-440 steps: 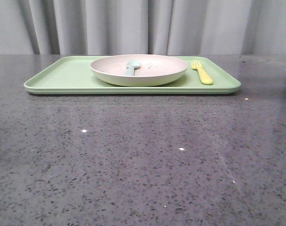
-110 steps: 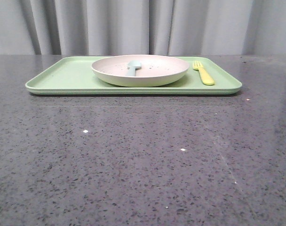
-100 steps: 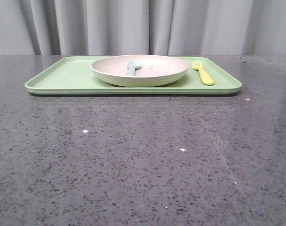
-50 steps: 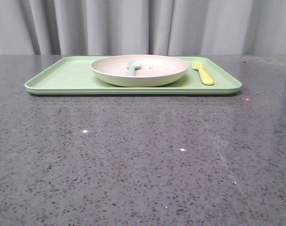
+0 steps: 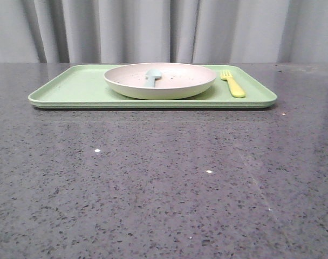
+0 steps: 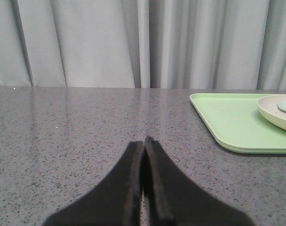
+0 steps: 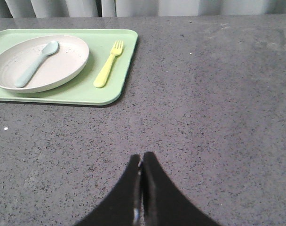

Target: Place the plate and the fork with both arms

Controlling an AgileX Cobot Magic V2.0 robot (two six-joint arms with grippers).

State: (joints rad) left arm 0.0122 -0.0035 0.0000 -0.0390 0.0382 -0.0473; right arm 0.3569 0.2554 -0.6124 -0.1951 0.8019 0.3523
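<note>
The left pincer [image 6: 144, 141] hangs low over bare speckled grey bench [image 6: 77, 122], its two black fingers pressed together and gripping nothing. The right pincer [image 7: 142, 157] is likewise fully closed and empty above the bench, well apart from the tableware. Neither arm appears in the front view, so both seem pulled back near the robot.

Out beyond them, towards the curtain [image 5: 153, 29], a flat light-green tray [image 5: 72, 89] lies on the bench. The plate [image 5: 159, 81] sits upright near the tray's middle, with a pale blue spoon [image 7: 35, 62] lying inside it. The fork [image 5: 232, 84] lies flat on the tray just to the right of the plate, not touching it, tines pointing away from the robot.

This layout looks like a finished place setting: plate and fork are side by side on the tray, and the arms are clear, so the task is probably complete.
</note>
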